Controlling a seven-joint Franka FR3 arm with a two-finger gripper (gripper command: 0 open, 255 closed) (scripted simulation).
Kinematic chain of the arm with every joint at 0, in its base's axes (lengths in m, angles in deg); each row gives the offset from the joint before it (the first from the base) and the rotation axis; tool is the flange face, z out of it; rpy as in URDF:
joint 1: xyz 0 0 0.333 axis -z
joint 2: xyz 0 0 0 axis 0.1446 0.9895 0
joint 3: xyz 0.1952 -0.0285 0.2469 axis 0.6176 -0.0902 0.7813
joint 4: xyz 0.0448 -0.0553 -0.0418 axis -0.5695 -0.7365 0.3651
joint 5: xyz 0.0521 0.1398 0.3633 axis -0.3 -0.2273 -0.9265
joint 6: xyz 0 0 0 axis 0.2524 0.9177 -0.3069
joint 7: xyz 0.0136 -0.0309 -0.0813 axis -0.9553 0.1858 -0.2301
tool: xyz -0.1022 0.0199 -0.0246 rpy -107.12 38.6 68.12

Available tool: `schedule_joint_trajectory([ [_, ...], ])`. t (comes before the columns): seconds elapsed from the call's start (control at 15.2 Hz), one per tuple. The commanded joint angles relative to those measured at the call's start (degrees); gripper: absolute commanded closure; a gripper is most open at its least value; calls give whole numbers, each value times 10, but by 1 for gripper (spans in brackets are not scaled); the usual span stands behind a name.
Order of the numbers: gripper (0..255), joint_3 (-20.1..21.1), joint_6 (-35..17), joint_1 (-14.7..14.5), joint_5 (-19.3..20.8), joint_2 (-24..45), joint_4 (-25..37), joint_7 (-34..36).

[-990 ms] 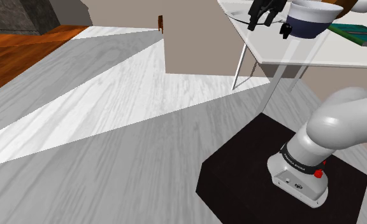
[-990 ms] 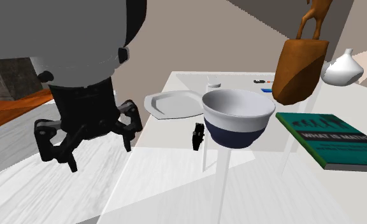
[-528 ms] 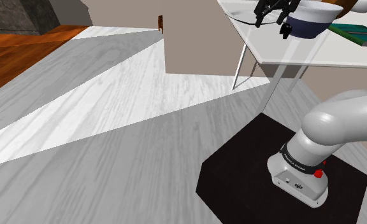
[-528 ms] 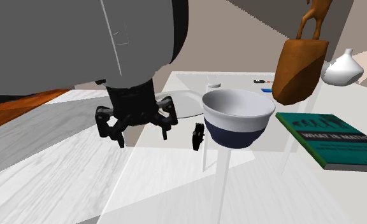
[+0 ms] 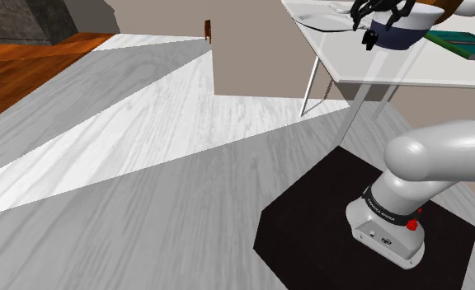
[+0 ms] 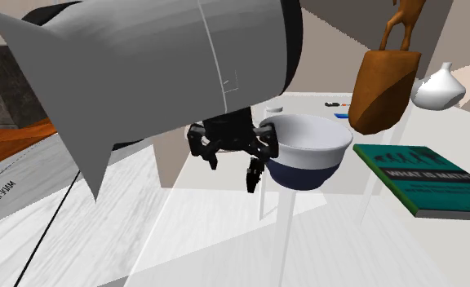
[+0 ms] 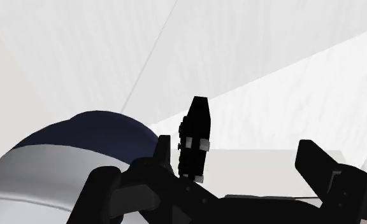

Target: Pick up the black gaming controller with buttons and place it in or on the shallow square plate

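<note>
1. The controller (image 7: 195,137) stands on end on the white table (image 6: 225,236), just beside the dark blue base of the bowl (image 6: 307,151).
2. It looks like a small, stiff black slab with pale buttons on one face. I'd guess it is light, hard and a bit slick.
3. The gripper (image 7: 239,156) hovers at it with its fingers apart and nothing clamped. The controller sits in the gap, nearer one finger.
4. The best hold looks to be across its narrow flat sides at mid-height, clear of the bowl.
5. The plate (image 5: 322,21) is shallow, white and smooth, to the shoulder view's left of the bowl.
</note>
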Motion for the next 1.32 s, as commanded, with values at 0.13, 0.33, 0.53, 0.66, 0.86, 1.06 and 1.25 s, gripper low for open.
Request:
schedule_joint_trajectory([
  [0.13,0,-2,-29,33,22,0,-18,43],
  [0.33,0,-7,-54,35,27,7,-34,45],
  [0.53,0,-14,-83,38,33,18,-52,47],
  [0.66,0,-14,-83,38,33,18,-52,47],
  [0.86,0,-14,-83,38,33,18,-52,47],
  [1.06,0,-14,-83,38,33,18,-52,47],
  [1.25,255,-14,-83,38,33,18,-52,47],
])
